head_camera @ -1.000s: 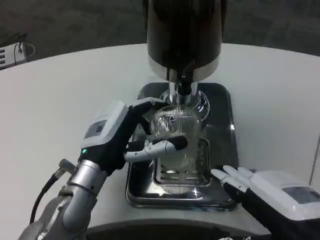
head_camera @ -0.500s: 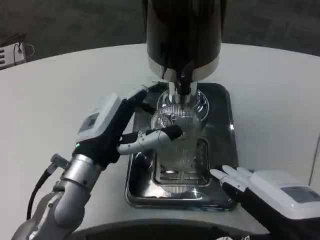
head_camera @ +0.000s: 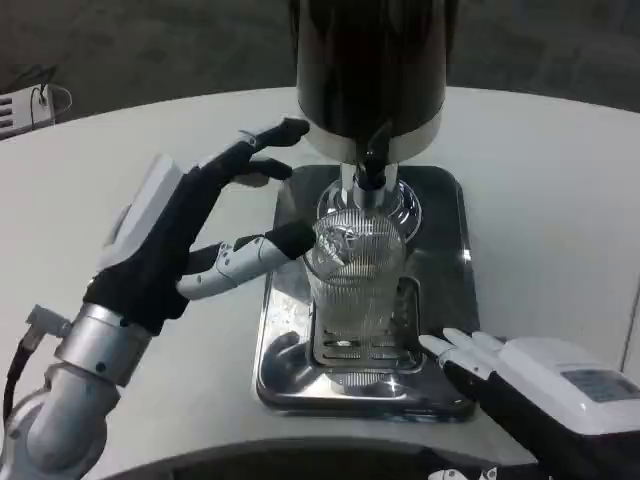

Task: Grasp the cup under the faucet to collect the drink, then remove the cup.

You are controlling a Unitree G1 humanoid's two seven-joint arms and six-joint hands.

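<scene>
1. Pulling away from the cup [head_camera: 355, 275], the left hand [head_camera: 185, 235] is now sitting farther to the left and higher than it was half a second ago, when its fingers were wrapped close around the glass.
2. Its fingers are spreading wide and holding nothing; one dark fingertip [head_camera: 296, 238] is lying just beside the cup's left wall, and whether it is touching the glass cannot be told, while the upper fingers are pointing toward the dispenser [head_camera: 370, 75].
3. The ribbed, clear cup is standing upright on the grate of the drip tray [head_camera: 440, 195], directly under the faucet [head_camera: 370, 178]; it is sitting in nearly the same spot as in both earlier frames.
4. Any liquid inside the cup is too hard to make out through the ribbed glass.
5. The right hand [head_camera: 530, 385] is hovering above the white table [head_camera: 540, 200] at the tray's near right corner, palm down, white fingertips [head_camera: 455, 345] lying close together beside the tray's rim; it is holding nothing and is keeping almost the same place as before.
6. The dark dispenser with its silver band is standing at the back of the tray, unchanged.
7. A small grey panel is showing on the white back of the right hand, but no writing, brand or label is sharp enough to read anywhere.
</scene>
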